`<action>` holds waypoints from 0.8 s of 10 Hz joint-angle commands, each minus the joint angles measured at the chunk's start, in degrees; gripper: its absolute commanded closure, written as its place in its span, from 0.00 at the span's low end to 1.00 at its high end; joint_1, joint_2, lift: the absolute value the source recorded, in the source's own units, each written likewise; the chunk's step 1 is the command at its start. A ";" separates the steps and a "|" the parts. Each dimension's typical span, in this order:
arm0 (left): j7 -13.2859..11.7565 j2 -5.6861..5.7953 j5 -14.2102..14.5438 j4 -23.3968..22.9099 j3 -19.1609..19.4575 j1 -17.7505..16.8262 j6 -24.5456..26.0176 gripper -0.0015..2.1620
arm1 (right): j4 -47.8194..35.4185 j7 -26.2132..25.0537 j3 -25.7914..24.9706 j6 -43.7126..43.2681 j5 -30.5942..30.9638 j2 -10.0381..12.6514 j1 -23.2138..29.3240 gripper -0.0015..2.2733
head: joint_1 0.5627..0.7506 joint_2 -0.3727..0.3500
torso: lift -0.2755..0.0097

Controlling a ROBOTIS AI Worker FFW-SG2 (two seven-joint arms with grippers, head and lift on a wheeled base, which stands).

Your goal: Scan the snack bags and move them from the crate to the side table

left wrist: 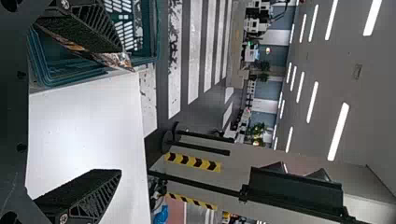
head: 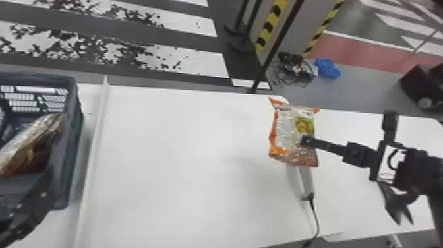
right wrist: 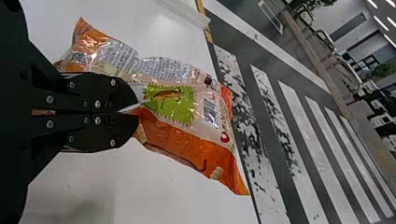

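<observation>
Over the right part of the white table, my right gripper (head: 305,141) holds an orange and white snack bag (head: 291,132). The right wrist view has the right gripper (right wrist: 135,112) shut on the middle of that snack bag (right wrist: 182,121), its green patch and barcode facing the camera. At the lower left, part of my left gripper (head: 33,204) is over the near side of the dark crate (head: 74,138). A shiny brown and silver snack bag (head: 36,141) leans inside it. In the left wrist view the left gripper (left wrist: 119,114) has its fingers wide apart, one in front of the crate (left wrist: 60,72).
The scanner (head: 306,179) lies on the table (head: 178,158) just nearer than the held bag, its cable running to the near edge. A raised white strip (head: 95,148) separates crate and tabletop. A dark pole (head: 277,46) stands beyond the far edge.
</observation>
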 commanded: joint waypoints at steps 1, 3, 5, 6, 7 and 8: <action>0.00 0.10 -0.17 0.30 0.05 0.08 -0.10 0.03 | 5.18 -4.77 -2.14 -4.11 -0.85 0.39 -1.99 0.98 | 0.70 0.03 | 0.66; 0.09 0.45 -0.17 0.39 0.05 0.08 -0.10 0.03 | 13.09 -12.68 -5.31 -11.14 -5.68 1.10 -4.37 0.98 | 0.70 0.03 | 0.66; 0.18 0.63 -0.17 0.83 -0.04 0.00 -0.10 0.03 | 16.95 -19.98 -6.98 -16.24 -6.65 1.36 -5.07 0.98 | 0.70 0.03 | 0.66; 0.18 0.63 -0.17 0.83 -0.04 0.00 -0.10 0.03 | 17.92 -24.46 -7.86 -18.17 -7.26 1.89 -5.16 0.98 | 0.70 0.03 | 0.66; 0.18 0.63 -0.17 0.92 -0.04 -0.09 -0.10 0.03 | 19.77 -30.09 -7.86 -20.81 -8.23 2.24 -5.16 0.98 | 0.70 0.03 | 0.66; 0.18 0.63 -0.17 0.92 -0.04 -0.18 -0.10 0.03 | 21.96 -34.48 -7.86 -23.45 -9.64 2.68 -5.24 0.98 | 0.70 0.03 | 0.66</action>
